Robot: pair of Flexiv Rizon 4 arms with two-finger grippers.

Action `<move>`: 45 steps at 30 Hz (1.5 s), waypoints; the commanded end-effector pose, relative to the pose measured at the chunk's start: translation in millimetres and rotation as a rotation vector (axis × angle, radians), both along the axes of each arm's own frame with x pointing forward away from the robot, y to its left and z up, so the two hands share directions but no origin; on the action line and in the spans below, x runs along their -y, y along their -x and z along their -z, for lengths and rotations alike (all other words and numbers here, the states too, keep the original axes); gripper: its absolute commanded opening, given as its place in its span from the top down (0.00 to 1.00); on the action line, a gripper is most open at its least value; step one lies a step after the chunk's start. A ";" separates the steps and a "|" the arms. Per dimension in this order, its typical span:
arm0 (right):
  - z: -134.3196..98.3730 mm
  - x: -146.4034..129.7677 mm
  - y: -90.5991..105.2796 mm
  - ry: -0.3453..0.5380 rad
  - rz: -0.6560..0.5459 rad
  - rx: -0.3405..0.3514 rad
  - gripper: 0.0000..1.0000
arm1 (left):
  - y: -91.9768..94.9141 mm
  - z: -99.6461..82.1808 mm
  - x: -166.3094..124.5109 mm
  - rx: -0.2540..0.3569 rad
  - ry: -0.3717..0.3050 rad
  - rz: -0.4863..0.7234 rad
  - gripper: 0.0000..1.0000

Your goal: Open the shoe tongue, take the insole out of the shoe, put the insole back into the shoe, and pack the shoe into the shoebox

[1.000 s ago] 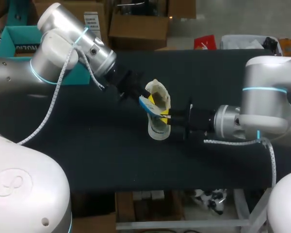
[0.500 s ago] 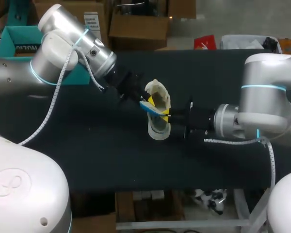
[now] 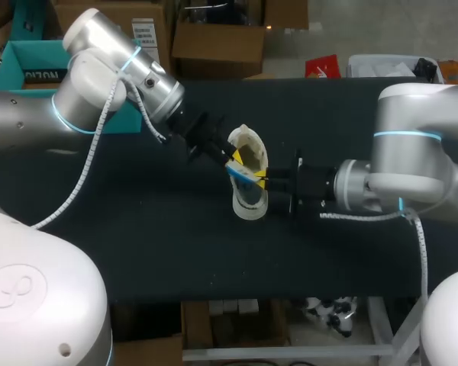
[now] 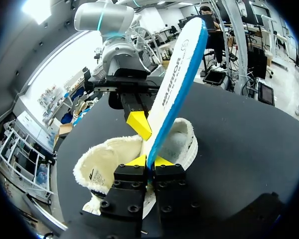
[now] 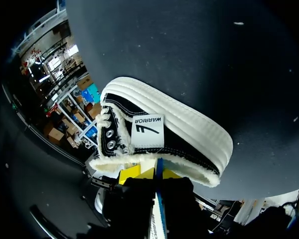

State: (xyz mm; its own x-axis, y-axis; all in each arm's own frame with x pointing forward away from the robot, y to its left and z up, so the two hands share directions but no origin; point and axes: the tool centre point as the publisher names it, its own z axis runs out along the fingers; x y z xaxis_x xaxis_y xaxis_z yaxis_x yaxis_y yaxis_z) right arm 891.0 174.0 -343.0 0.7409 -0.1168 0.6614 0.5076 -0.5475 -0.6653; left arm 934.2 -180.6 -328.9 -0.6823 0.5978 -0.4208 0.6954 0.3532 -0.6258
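A fleece-lined shoe (image 3: 250, 204) with a white sole stands upright mid-table. Above its opening, a white insole with a blue edge (image 3: 246, 172) is held from both ends. My left gripper (image 3: 230, 158) is shut on one end; in the left wrist view the insole (image 4: 177, 84) rises from between its tips (image 4: 149, 160) over the shoe (image 4: 107, 162). My right gripper (image 3: 266, 183) is shut on the other end, and one of its yellow fingers (image 4: 138, 124) presses the insole's face. In the right wrist view the insole's edge (image 5: 158, 211) sits between my right gripper's (image 5: 149, 174) tips, just above the black-sided shoe (image 5: 162, 137).
A teal shoebox (image 3: 27, 65) stands at the table's back left corner, partly behind my left arm. The black tabletop (image 3: 175, 244) stretches in front of the shoe and to its sides.
My right gripper has closed further onto the insole's end. The insole and both grippers have shifted only slightly above the shoe.
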 end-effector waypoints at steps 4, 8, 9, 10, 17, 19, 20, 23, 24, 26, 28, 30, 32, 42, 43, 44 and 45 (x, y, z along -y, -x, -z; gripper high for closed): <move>3.2 -1.3 -7.2 0.009 0.004 -0.003 1.00 | -2.9 2.6 -0.2 -0.026 0.018 0.018 0.33; 2.2 2.8 -6.0 0.009 0.013 0.000 1.00 | 6.7 -5.5 -3.4 -0.018 0.041 0.036 0.29; 2.4 3.7 -5.9 0.008 0.014 0.000 1.00 | 9.3 -7.7 -4.0 -0.017 0.050 0.043 0.31; 2.6 4.3 -5.7 0.007 0.015 0.000 1.00 | 11.4 -9.8 -4.4 -0.014 0.057 0.046 0.38; 5.1 7.5 -5.8 0.001 0.018 -0.003 1.00 | 22.5 -11.8 1.6 -0.004 0.071 0.070 0.62; 5.7 7.6 -6.2 0.000 0.017 -0.004 1.00 | 25.2 -10.9 4.5 -0.005 0.069 0.079 0.67; 5.9 7.7 -6.4 0.000 0.016 -0.005 1.00 | 26.0 -10.7 5.5 -0.004 0.069 0.080 0.67; 6.4 7.7 -7.2 -0.003 0.012 -0.008 1.00 | 27.1 -10.2 8.1 -0.001 0.070 0.083 1.00; 6.1 7.5 -7.1 -0.004 0.011 -0.008 1.00 | 27.1 -9.7 8.7 0.004 0.067 0.079 1.00; 3.0 7.6 -3.5 -0.001 0.012 -0.002 0.65 | 26.2 -8.4 8.7 0.008 0.059 0.068 1.00; -2.2 7.6 2.6 0.016 0.021 0.004 0.30 | 25.3 -7.5 8.3 0.009 0.058 0.062 1.00; -8.0 7.1 9.0 0.034 0.027 0.010 0.22 | 25.7 -7.2 7.5 0.009 0.057 0.054 1.00; -13.0 6.3 14.9 0.044 0.031 0.013 0.32 | 27.1 -7.1 6.6 0.010 0.058 0.051 1.00; -16.6 -5.8 22.8 0.039 0.005 0.037 1.00 | 36.6 -4.7 6.1 0.026 0.058 0.030 1.00; -15.4 -5.8 22.0 0.035 0.001 0.037 1.00 | 37.5 -4.6 6.2 0.028 0.059 0.030 1.00; -14.4 -6.0 21.1 0.033 -0.003 0.036 1.00 | 38.3 -4.5 6.1 0.030 0.059 0.029 1.00; -13.3 -6.3 20.3 0.032 -0.007 0.036 1.00 | 38.9 -4.4 6.1 0.039 0.060 0.025 1.00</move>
State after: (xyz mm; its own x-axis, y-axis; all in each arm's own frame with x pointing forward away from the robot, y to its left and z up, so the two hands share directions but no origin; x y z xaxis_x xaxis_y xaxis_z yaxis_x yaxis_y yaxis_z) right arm 866.3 179.7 -323.7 0.7162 -0.0904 0.6920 0.5290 -0.5765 -0.6227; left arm 902.6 -187.1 -323.8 -0.6475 0.5999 -0.4700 0.7235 0.2902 -0.6264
